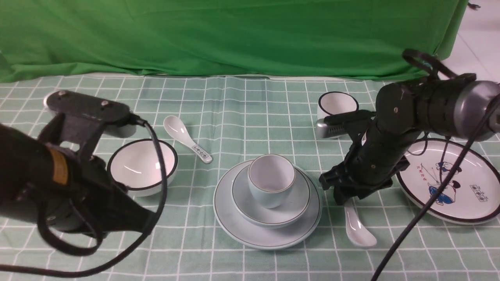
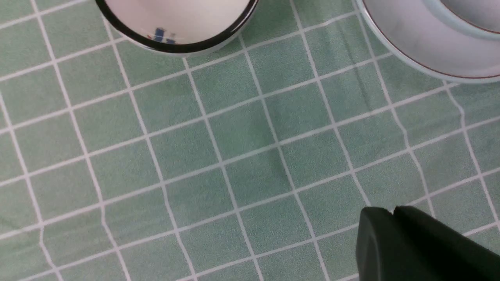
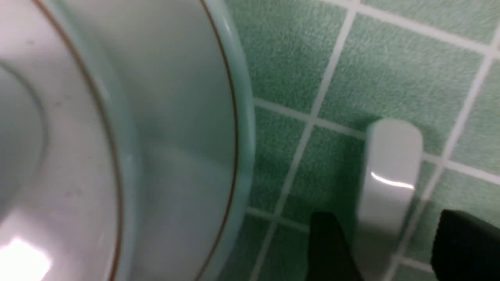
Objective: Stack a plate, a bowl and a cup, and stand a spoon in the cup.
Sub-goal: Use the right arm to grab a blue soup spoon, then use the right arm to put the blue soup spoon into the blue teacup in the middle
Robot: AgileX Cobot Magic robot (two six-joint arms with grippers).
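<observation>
Glazed white ceramic, the spoon (image 1: pixel 358 231) lies on the cloth (image 1: pixel 234 109) just right of the plate (image 1: pixel 238 228): light, stiff, slippery (and chippable). The right gripper (image 3: pixel 395 249) straddles its handle, jaws apart; pinch mid-handle, squarely.

The pale blue plate (image 1: pixel 234 228) holds the shallow pale blue bowl (image 1: pixel 299 203), in which the small handleless cup (image 1: pixel 270 183) stands upright and empty, while the glossy white spoon (image 1: pixel 357 230) lies flat just right of the plate, scoop up.
</observation>
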